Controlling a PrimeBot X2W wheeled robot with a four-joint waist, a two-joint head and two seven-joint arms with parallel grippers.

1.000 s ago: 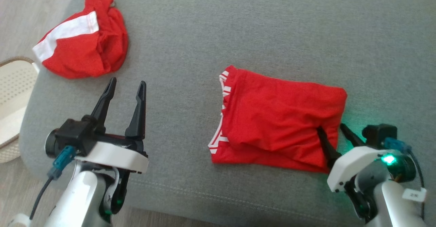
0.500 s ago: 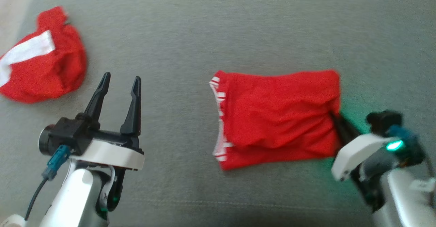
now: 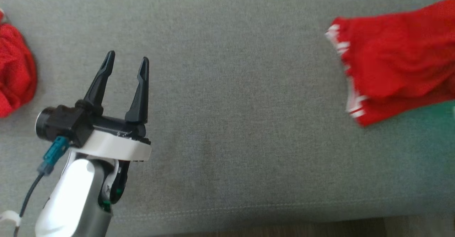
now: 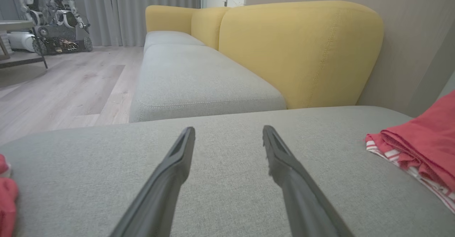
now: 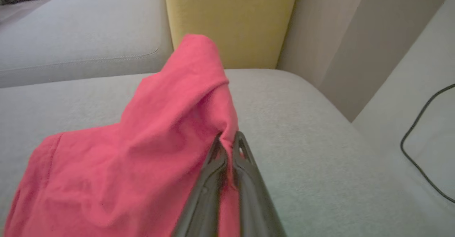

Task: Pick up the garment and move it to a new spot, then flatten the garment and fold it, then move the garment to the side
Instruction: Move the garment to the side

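Observation:
The folded red garment (image 3: 398,63), with white-striped trim at its left edge, lies at the far right of the grey cushion (image 3: 231,87) in the head view. It also shows in the left wrist view as the red garment (image 4: 423,141) at the right. In the right wrist view my right gripper (image 5: 229,137) is shut on an edge of the garment (image 5: 142,151), which bunches up and rises at the pinch. My left gripper (image 3: 126,57) stands open over bare cushion at the lower left, nothing between its fingers (image 4: 181,151).
A second crumpled red garment (image 3: 14,73) lies at the far left edge of the cushion. A yellow sofa back (image 4: 298,48) and more grey seat stand beyond. A black cable (image 5: 423,141) runs over the pale surface at right. The cushion's front seam (image 3: 249,208) is near.
The right gripper closed on the folded garment's right edge and dragged it right. The head camera also shifted, so the crumpled garment slid toward the left edge. The left gripper stays open.

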